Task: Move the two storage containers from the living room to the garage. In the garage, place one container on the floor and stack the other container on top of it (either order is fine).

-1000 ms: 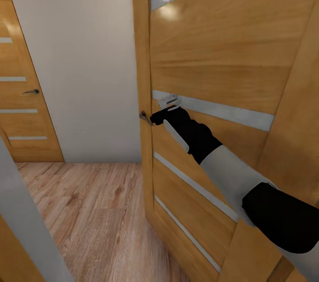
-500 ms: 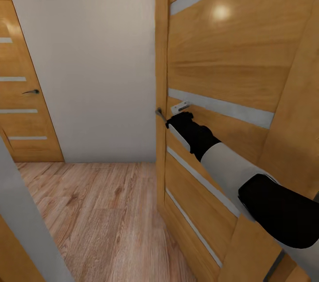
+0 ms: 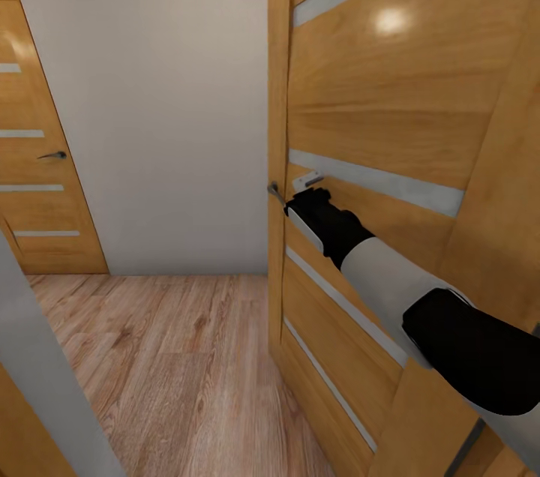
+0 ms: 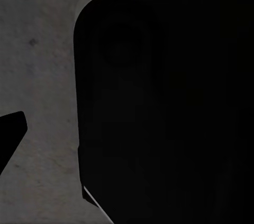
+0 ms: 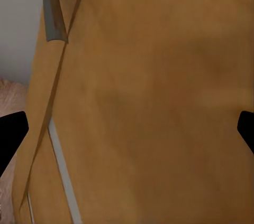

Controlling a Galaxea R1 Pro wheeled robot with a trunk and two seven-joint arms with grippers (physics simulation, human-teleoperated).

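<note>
The two storage containers are out of view. My right gripper (image 3: 297, 194) is at the free edge of a wooden panel door (image 3: 390, 109), just beside its metal lever handle (image 3: 275, 192). In the right wrist view its two black fingertips (image 5: 11, 134) stand far apart at the frame's sides, open, with the door face (image 5: 159, 102) close behind them and the handle (image 5: 53, 7) off to one side. In the left wrist view one black fingertip (image 4: 10, 135) shows over a dark grey mottled surface (image 4: 42, 76), next to a large black rounded shape (image 4: 169, 102).
The door stands ajar with a gap on its left. Beyond lie a light wood-plank floor (image 3: 165, 357), a grey-white wall (image 3: 157, 109) and a second shut wooden door (image 3: 37, 162) at far left. A grey door-frame post (image 3: 45, 379) slants at lower left.
The door's free edge has swung to the right, widening the gap, and my right gripper has moved right with it. The door's motion slowed in the last half second.
</note>
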